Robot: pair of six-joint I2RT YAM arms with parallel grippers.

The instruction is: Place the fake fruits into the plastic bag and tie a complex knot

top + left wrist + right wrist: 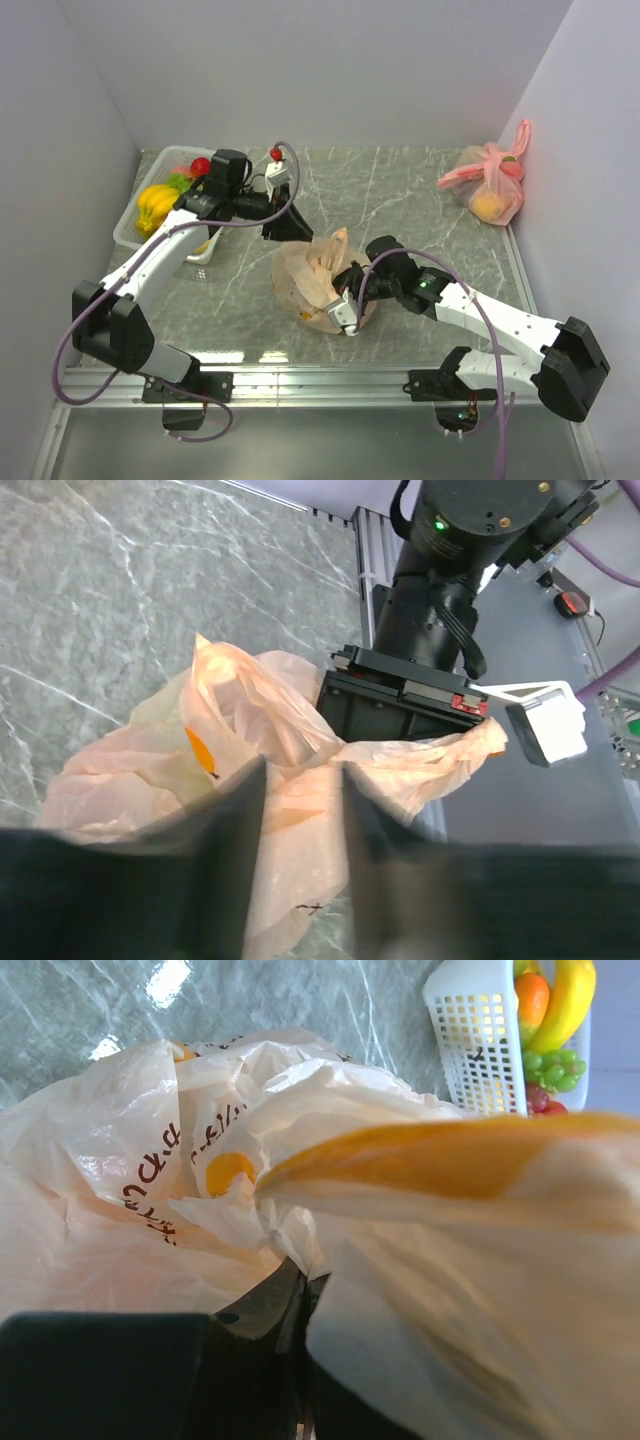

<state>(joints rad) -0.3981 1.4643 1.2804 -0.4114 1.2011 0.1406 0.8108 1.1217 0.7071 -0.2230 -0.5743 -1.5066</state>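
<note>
The job is well along. The plastic bag (305, 270) sits in the middle of the table (420, 190), near the front, all crinkly and open at the top. Most of the fake fruits (170, 190) lie in the white basket (125, 232) at the far left: the bananas (155, 203), some green grapes (555, 1065) and a red one. Something orange shows through the bag's skin (fruit or print, I cannot tell).

The left gripper (305, 810) hangs over the bag's far-left side with its fingers apart and nothing between them. The right gripper (350, 305) is at the bag's near-right edge, and it is shut, pinching the bag's skin.

No knot yet. One handle (338, 240) sticks up loose. So the tying comes next.
</note>
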